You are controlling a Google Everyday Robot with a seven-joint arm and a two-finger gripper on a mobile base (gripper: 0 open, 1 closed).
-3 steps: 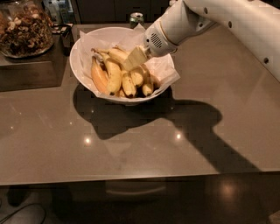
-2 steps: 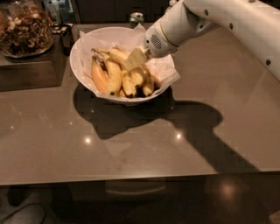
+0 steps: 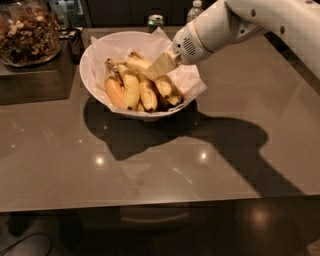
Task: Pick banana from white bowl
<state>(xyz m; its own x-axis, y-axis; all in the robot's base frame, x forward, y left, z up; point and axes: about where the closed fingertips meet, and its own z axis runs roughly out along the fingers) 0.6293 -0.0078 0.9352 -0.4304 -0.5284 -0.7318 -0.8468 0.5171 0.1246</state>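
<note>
Gripper (image 3: 161,65) is sitting low over the fruit pile, right of centre inside the white bowl (image 3: 88,75), at the end of the white arm (image 3: 235,25) that is reaching in from the upper right of the frame. Its tan tip is lying against the pile. The claw is closed; cannot tell whether it is pinching anything.

The banana (image 3: 139,63) is lying in the bowl along the top of the pile. Its brownish stem is pointing to the upper left, and its body is passing under the gripper tip. Shorter bananas (image 3: 131,89) are lying just below it, with an orange-tinted fruit (image 3: 114,91) at the left edge of the pile. A crinkled paper liner (image 3: 192,82) is spilling over the bowl's right rim.

The bowl is resting on a glossy brown countertop (image 3: 225,165), upper centre of the frame. A glass jar of nuts (image 3: 27,32) is standing at upper left, and a water bottle (image 3: 196,10) at the top edge.
</note>
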